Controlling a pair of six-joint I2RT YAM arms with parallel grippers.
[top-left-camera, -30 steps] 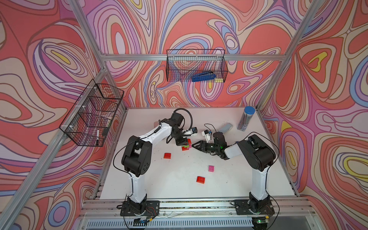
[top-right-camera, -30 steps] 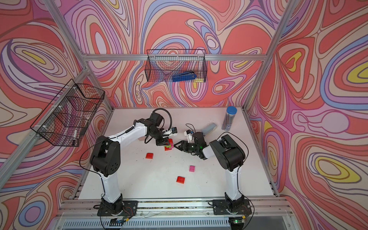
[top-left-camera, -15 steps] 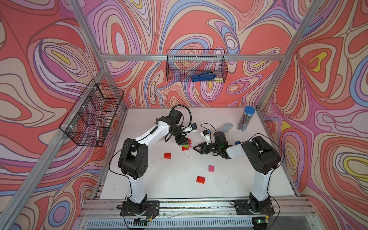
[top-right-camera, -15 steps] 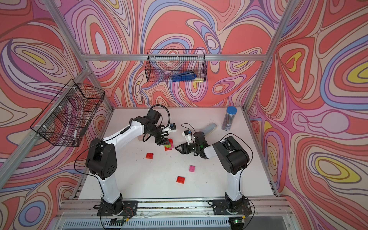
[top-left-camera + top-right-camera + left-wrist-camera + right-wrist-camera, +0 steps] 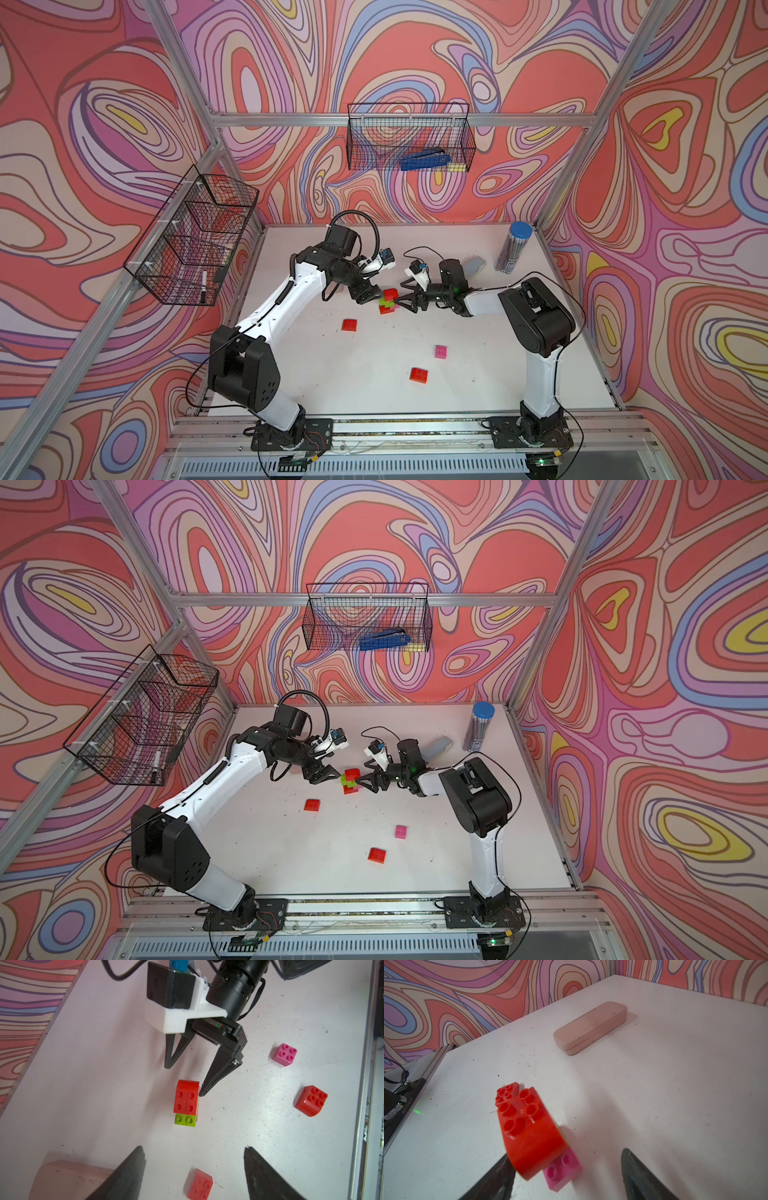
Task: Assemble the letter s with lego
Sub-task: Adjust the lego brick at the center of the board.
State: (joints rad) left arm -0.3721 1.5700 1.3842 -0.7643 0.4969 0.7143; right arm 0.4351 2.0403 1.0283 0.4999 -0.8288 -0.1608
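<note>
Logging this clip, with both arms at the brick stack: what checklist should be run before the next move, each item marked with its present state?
1. The left gripper is open, off the bricks: ok.
2. The right gripper is open: ok.
3. The right gripper is clear of the stack of red, lime green and pink studded plastic bricks: cannot tell; one fingertip sits at its red top.
4. The stack rests on the white table, ungripped: ok.
5. The loose red brick, second red brick and pink brick lie apart for picking: ok.
6. Letter S finished: cannot tell; lower layers hidden.
</note>
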